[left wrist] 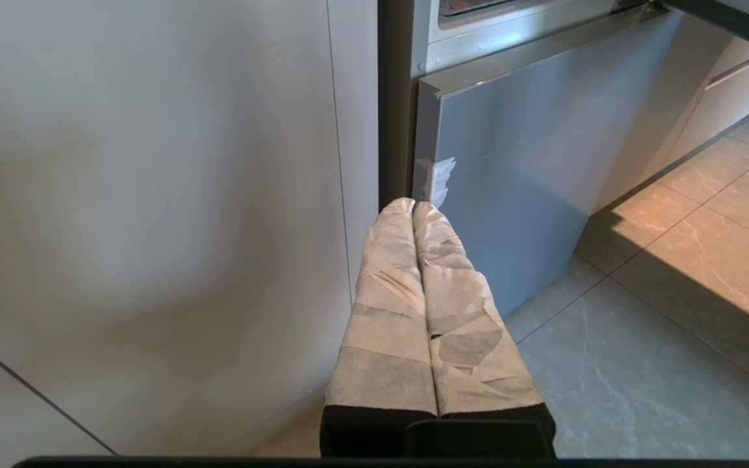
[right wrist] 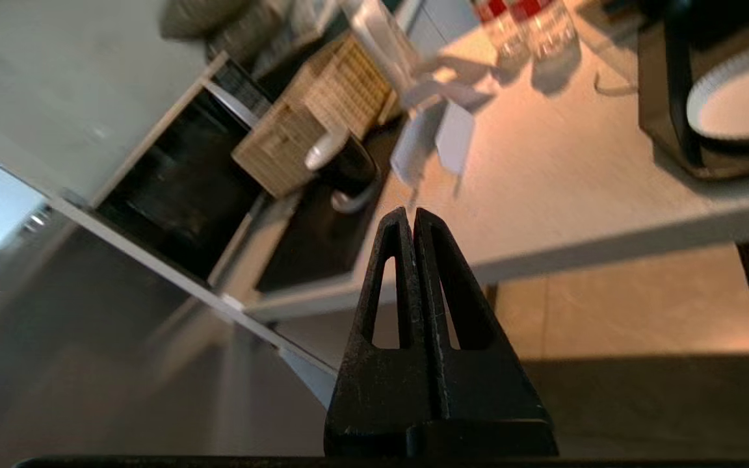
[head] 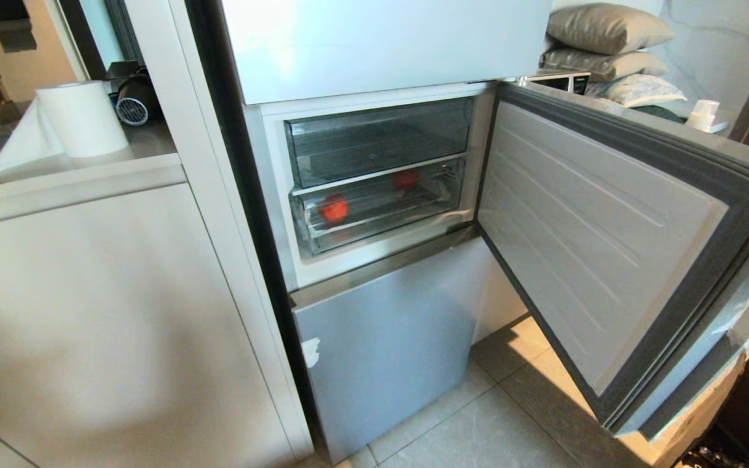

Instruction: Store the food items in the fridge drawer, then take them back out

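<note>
Red fruits are your marker: two food items sit inside the fridge drawer (head: 381, 208), one (head: 334, 209) at centre-left of the head view behind the clear front lip, the other (head: 405, 179) up and to its right, further back. Drawer reads as pushed in; fridge door (head: 608, 247) stands wide open across the right half of the frame.

Step in hand, as you should judge it: storing looks finished, taking back out not yet begun.

Neither arm shows in the head view. Left tool (left wrist: 413, 208), fingers wrapped in pale cloth and pressed together, hangs low beside the lower freezer front (left wrist: 511, 162), holding nothing. Right tool (right wrist: 411, 213), black fingers pressed together and empty, faces a tabletop (right wrist: 576, 162) and wicker baskets (right wrist: 309, 117) (away from the fridge, so it seems).

Next move calls for you to swing the fridge door shut.
</note>
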Tool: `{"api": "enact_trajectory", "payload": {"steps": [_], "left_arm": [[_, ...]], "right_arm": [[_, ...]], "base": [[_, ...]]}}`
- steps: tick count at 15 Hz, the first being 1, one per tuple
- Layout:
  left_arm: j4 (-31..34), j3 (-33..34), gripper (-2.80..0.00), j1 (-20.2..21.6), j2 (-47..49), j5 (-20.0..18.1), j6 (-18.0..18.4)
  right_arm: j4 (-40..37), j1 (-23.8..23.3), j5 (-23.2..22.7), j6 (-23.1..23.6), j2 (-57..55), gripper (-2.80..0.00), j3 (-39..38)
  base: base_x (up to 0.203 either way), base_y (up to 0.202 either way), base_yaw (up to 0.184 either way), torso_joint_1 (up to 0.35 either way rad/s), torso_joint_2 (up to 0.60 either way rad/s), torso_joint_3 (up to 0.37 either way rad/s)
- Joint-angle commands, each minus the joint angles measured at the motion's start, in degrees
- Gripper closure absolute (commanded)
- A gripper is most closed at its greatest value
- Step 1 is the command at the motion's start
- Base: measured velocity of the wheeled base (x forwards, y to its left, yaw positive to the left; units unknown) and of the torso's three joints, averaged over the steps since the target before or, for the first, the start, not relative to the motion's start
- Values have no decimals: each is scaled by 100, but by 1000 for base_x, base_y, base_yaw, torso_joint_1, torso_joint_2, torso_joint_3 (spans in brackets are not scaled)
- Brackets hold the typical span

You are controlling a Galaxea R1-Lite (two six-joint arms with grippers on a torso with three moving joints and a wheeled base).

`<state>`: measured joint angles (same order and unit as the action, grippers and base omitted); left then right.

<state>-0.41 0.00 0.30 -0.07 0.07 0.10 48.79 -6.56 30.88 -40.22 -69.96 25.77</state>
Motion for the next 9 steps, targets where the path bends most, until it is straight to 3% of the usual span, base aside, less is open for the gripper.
{"api": "enact_trajectory", "payload": {"steps": [1,5,9], "left_arm": [[-2,9,0,5,-1,1,-1],[-2,9,0,5,-1,1,-1],[-2,9,0,5,-1,1,-1]], "right_arm": [[41,112,-74,-62,-333,0,-98],[49,946,-1833,-71,-631,0,37],[113,1759,-3054,-88,-1316,0,751]], "base": [[0,0,0,0,0,0],[0,0,0,0,0,0],[0,0,0,0,0,0]]}}
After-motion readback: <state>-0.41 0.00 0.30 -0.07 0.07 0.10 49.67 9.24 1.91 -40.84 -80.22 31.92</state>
